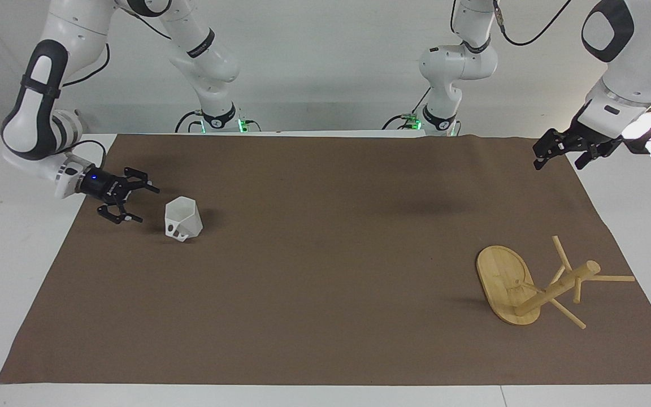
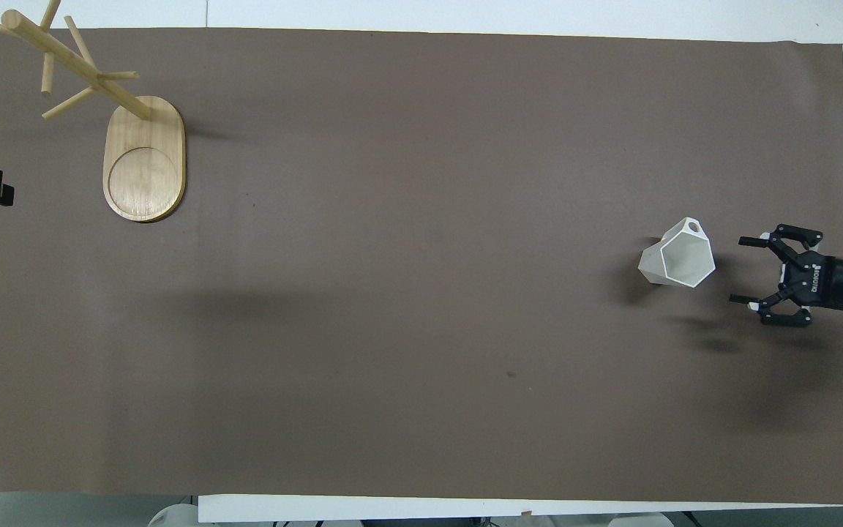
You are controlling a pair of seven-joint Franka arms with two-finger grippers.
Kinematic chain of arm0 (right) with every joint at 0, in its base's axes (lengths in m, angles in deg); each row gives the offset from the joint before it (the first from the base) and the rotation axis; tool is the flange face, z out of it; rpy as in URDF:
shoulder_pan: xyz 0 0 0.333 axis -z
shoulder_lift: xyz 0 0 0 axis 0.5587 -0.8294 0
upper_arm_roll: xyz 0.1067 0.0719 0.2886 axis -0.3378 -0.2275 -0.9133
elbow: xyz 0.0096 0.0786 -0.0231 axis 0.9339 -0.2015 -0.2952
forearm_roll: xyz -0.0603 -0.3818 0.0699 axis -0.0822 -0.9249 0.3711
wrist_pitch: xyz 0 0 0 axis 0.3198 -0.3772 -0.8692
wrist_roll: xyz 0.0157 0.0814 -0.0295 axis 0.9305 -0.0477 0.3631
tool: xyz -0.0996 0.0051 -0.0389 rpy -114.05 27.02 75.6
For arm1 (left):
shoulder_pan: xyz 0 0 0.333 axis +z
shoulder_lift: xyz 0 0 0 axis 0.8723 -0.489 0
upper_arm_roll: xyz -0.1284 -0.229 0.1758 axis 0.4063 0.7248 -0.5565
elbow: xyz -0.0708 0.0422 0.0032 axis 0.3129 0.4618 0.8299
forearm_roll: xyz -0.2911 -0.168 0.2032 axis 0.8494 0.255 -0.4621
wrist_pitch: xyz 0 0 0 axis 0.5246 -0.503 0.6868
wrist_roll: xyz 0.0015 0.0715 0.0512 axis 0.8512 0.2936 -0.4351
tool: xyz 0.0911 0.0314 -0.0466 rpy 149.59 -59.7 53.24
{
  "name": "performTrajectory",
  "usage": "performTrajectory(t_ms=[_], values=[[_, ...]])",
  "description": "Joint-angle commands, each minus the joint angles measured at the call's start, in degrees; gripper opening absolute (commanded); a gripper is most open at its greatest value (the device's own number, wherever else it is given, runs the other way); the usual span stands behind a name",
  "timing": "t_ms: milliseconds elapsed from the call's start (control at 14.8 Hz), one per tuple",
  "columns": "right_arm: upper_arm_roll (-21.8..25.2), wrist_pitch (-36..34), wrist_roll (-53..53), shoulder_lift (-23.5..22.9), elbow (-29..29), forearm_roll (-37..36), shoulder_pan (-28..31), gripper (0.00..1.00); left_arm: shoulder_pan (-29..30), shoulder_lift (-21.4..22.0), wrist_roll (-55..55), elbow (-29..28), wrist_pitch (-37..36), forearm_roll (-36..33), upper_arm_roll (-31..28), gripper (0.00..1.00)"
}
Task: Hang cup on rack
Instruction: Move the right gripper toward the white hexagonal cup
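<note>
My right claw hangs spread open just beside the small white faceted plastic cup, not touching it.

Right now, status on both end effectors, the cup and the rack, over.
Right end effector open, low beside the cup, no contact. Left end effector waiting over the mat's corner. Cup upright, unhung; rack standing at left arm's end. Nothing between.

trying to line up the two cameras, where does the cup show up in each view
Facing view: the cup stands on the brown mat, toward the right arm's end, just beside the open right gripper.
Overhead view: the cup sits at mid-height near that same gripper.
Shared landmark: the rack, at the left arm's end.
</note>
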Motion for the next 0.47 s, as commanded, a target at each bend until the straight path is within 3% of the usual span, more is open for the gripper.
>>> performTrajectory(t_ms=[0, 407], values=[[-0.3, -0.8, 4.3, -1.4, -0.4, 1.3, 0.3, 1.0, 0.6, 0.8, 0.5, -0.4, -0.5, -1.1, 0.3, 1.0], [-0.5, 0.6, 5.1, -0.9, -3.9, 4.4, -2.6, 1.0, 0.6, 0.8, 0.5, -0.4, -0.5, -1.1, 0.4, 1.0]])
